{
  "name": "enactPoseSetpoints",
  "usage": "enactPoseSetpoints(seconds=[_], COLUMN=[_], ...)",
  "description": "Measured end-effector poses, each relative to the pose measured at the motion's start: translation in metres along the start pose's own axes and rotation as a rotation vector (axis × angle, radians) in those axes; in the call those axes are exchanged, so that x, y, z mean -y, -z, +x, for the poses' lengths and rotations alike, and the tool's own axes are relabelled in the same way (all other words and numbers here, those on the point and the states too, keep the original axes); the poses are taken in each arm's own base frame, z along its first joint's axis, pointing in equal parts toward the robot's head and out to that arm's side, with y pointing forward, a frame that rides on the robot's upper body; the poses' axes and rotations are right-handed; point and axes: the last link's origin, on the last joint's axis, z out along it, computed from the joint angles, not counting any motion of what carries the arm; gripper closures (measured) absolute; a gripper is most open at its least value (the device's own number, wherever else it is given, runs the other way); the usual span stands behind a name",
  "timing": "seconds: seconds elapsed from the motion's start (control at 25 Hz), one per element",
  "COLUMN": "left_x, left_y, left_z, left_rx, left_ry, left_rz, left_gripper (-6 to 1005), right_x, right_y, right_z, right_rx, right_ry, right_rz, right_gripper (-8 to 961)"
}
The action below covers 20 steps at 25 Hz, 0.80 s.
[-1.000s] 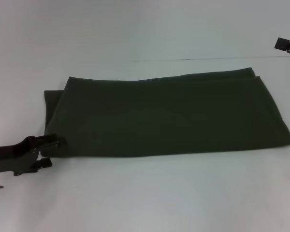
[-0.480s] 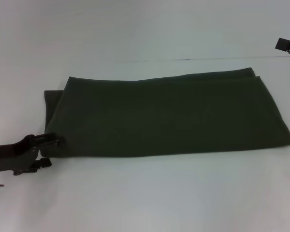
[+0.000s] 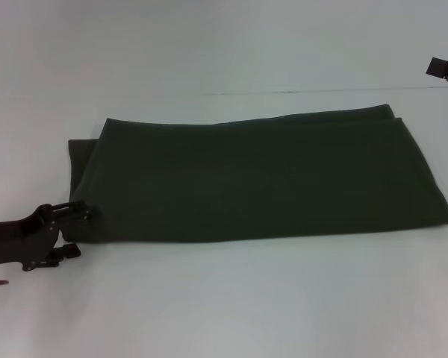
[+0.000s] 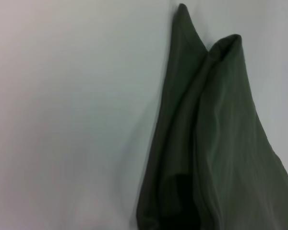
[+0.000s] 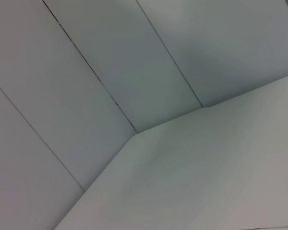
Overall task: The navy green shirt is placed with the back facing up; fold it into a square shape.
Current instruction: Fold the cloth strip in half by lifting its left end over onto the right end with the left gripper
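Lying folded lengthwise left to right, the navy green shirt (image 3: 261,179) has its near-left corner by the left gripper's (image 3: 81,215) open jaws.

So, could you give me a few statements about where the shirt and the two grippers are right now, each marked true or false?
1. The navy green shirt lies folded into a long band on the white table. True.
2. The left gripper is at the shirt's near left corner. True.
3. The right gripper is pressing on the middle of the shirt. False: it is away from the shirt, at the far right edge of the head view.
4. The shirt is already a square. False: it is much wider than deep.
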Motion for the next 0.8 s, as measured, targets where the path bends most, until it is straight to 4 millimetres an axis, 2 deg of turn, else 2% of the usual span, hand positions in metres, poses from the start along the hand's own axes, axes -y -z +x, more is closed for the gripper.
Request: enactPoseSetpoints(seconds=[0.8], left_x=[-0.0026], left_y=[-0.002], left_z=[0.0075], left_rx=[-0.028], left_ry=[0.019], left_rz=[0.016], left_gripper=[107], right_x=[0.0001], right_y=[-0.0024], right_z=[-0.0028], right_rx=[0.006], right_ry=[0.007], right_rz=[0.005], right_gripper=[23])
